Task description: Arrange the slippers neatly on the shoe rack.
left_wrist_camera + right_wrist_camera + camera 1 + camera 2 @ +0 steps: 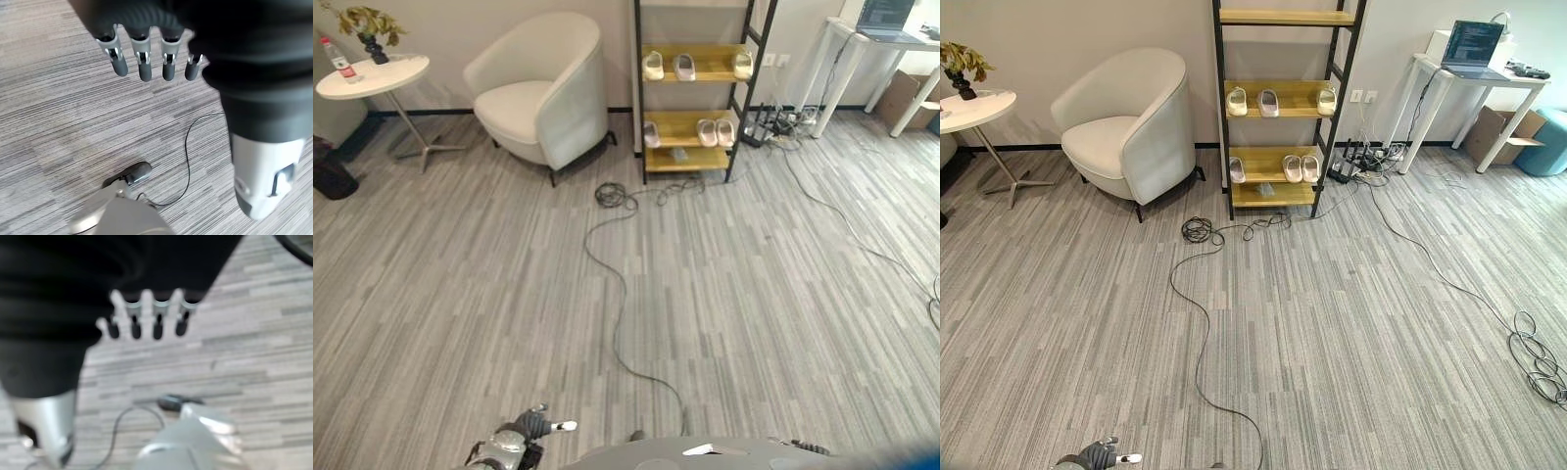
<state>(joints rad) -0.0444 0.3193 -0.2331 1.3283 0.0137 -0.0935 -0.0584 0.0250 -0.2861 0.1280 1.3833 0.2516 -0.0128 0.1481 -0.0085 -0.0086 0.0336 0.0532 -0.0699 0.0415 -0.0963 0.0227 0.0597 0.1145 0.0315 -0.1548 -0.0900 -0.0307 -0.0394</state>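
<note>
Left hand [146,54] empty, fingers straight; slippers [1268,102] on shoe rack [1278,108]

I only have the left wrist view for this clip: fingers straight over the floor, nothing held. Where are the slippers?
Observer: Across the room, on the shoe rack: three upper slippers on one shelf, three lower slippers on the shelf below.
Operator: Is the right hand carrying one?
Observer: No. The right hand hangs over the floor with straight fingers, holding nothing.
Operator: What stands next to the rack?
Observer: A white armchair, on the rack's left in the eye views.
</note>
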